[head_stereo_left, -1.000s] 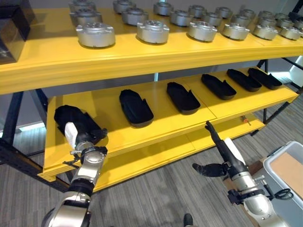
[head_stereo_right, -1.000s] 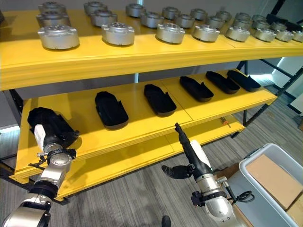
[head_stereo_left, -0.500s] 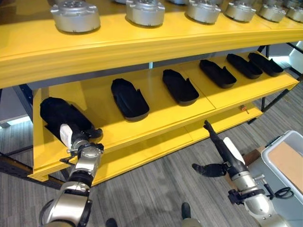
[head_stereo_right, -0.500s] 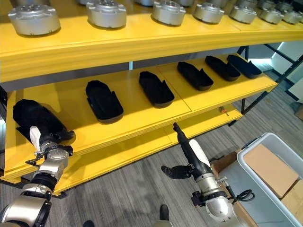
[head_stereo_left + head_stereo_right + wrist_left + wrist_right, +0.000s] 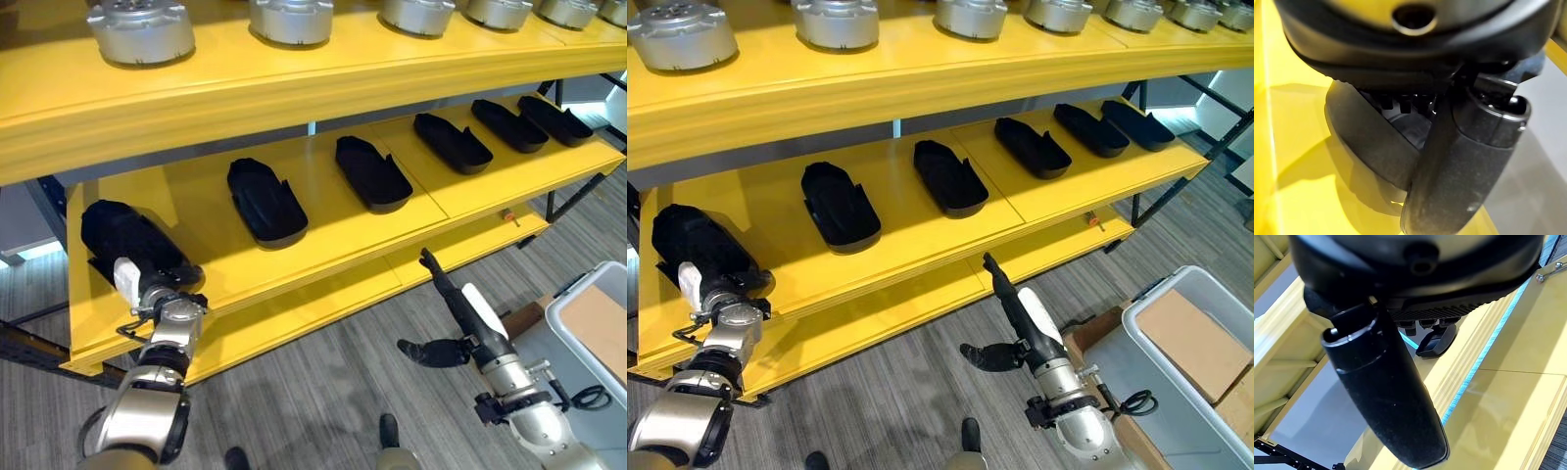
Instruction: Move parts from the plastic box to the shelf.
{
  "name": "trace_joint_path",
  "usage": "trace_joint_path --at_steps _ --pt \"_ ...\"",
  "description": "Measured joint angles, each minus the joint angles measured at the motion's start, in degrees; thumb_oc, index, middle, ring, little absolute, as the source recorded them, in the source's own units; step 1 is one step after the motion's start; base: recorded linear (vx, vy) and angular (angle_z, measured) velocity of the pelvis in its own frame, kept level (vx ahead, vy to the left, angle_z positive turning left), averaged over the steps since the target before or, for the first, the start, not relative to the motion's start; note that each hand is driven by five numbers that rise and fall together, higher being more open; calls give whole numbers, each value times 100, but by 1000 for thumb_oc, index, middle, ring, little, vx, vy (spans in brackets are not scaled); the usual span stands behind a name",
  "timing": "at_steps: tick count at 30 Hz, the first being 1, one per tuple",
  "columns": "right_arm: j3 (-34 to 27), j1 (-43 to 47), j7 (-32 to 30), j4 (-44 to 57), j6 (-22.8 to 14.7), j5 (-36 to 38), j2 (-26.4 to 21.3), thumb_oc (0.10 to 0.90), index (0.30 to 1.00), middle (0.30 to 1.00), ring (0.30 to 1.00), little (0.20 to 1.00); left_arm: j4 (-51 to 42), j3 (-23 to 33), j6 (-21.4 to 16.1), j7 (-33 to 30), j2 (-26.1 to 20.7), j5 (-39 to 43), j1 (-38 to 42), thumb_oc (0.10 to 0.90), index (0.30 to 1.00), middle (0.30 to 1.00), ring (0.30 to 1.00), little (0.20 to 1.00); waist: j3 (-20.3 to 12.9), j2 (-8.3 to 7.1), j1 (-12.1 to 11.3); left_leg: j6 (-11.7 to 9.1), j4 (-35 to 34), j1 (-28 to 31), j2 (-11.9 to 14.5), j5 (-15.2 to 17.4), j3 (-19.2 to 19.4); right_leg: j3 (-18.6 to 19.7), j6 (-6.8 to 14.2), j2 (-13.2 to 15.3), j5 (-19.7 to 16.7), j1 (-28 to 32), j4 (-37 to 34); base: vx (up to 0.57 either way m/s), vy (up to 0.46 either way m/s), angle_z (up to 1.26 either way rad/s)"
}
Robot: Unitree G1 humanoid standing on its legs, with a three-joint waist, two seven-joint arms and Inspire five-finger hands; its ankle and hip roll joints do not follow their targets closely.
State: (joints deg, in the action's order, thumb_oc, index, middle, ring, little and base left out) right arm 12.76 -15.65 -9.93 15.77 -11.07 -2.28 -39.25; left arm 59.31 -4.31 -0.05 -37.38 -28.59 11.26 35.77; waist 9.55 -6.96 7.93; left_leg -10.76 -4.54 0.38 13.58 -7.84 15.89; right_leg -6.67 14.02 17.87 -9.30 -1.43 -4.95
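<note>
A black moulded part (image 5: 125,235) lies at the far left of the yellow middle shelf (image 5: 323,230). My left hand (image 5: 157,294), with a white cover on its back, is at the near end of that part and touches it; its thumb (image 5: 1459,161) lies beside the part (image 5: 1366,147) in the left wrist view. My right hand (image 5: 453,299) hovers in front of the lower shelf with straight fingers pointing up at the shelf edge, thumb (image 5: 1386,401) spread, holding nothing. The grey plastic box (image 5: 1148,305) stands on the floor at the lower right, with cardboard in it.
Several more black parts (image 5: 265,201) lie in a row along the middle shelf. Silver round metal parts (image 5: 142,29) line the top shelf. A small orange-tipped item (image 5: 506,216) lies on the lower shelf. A person's shoes (image 5: 388,431) show on the carpet.
The whole view has tilted down and shifted, so the camera moved. The right hand roughly keeps its place relative to the shelf, but the left hand has moved down.
</note>
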Motion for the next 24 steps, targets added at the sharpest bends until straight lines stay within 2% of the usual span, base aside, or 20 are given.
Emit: trace_joint_path --at_steps 10,24 --pt "-19 -13 63 1 -119 79 -2 900 1000 1000 1000 1000 73 -50 -65 396 -293 -747 -403 900 1000 1000 1000 1000 19 -17 -28 17 -1 93 2 19 9 0 0 0 2 85 -1 0 0 0" --pt "-24 -11 220 1 -123 238 3 900 1000 1000 1000 1000 16 -37 -184 919 -500 -1058 -542 900 1000 1000 1000 1000 19 -17 -26 -7 0 103 2 3 -1 -3 0 -2 1 102 0 0 0 0"
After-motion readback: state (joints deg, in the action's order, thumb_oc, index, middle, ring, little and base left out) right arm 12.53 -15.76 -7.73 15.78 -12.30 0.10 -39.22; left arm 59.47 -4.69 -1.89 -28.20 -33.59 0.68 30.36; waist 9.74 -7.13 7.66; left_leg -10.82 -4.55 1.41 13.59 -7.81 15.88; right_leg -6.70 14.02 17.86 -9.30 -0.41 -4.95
